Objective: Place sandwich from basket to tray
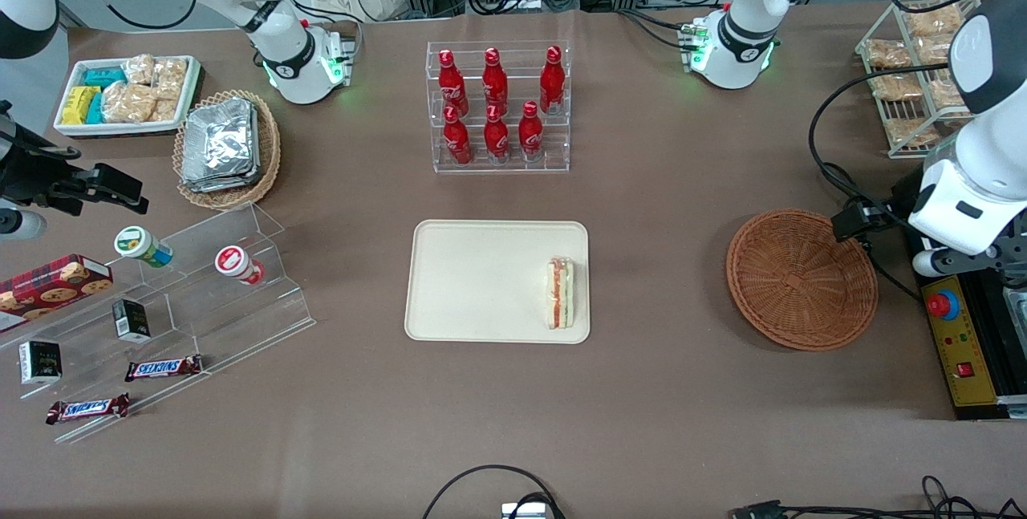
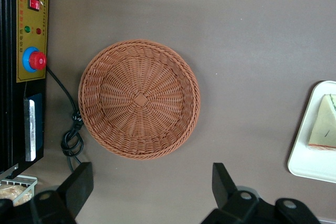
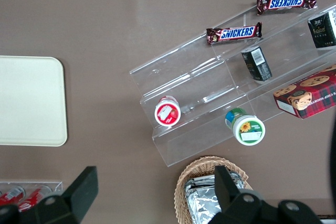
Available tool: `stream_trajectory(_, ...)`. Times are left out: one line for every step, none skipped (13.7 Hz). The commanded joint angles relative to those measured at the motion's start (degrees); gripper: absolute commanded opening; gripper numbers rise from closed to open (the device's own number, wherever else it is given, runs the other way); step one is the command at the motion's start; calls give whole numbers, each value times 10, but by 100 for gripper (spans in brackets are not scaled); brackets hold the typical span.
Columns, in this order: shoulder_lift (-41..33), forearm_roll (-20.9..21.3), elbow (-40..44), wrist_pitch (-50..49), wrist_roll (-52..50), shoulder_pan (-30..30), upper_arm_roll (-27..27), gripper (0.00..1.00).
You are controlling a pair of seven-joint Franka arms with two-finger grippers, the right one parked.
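Note:
The sandwich (image 1: 560, 292), a white wedge with orange and green filling, lies on the cream tray (image 1: 481, 278) close to the short rim that faces the basket. The left wrist view also shows the sandwich (image 2: 325, 124) on a tray (image 2: 315, 163) corner. The round reddish-brown basket (image 1: 801, 278) stands on the table toward the working arm's end, and its woven floor (image 2: 139, 98) holds nothing. My left gripper (image 1: 959, 261) hangs high beside the basket, away from the tray. The gripper (image 2: 152, 174) is open, with only bare table between its black fingers (image 2: 79, 179).
A yellow control box with a red stop button (image 1: 943, 304) and a black cable (image 2: 71, 129) lie beside the basket. A rack of red bottles (image 1: 497, 106) stands farther from the front camera than the tray. Acrylic steps with snacks (image 1: 160, 294) and a foil-pack basket (image 1: 227, 146) sit toward the parked arm's end.

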Motion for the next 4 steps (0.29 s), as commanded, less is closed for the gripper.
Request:
stream_trajectory(14,-6,24,-18,8,5,-2,100)
stream_trajectory(15,-6,25,-18,6,4,-2,100)
stream_trajectory(16,-7,24,-18,6,4,-2,100)
stream_trajectory(15,-8,24,-18,6,4,-2,100)
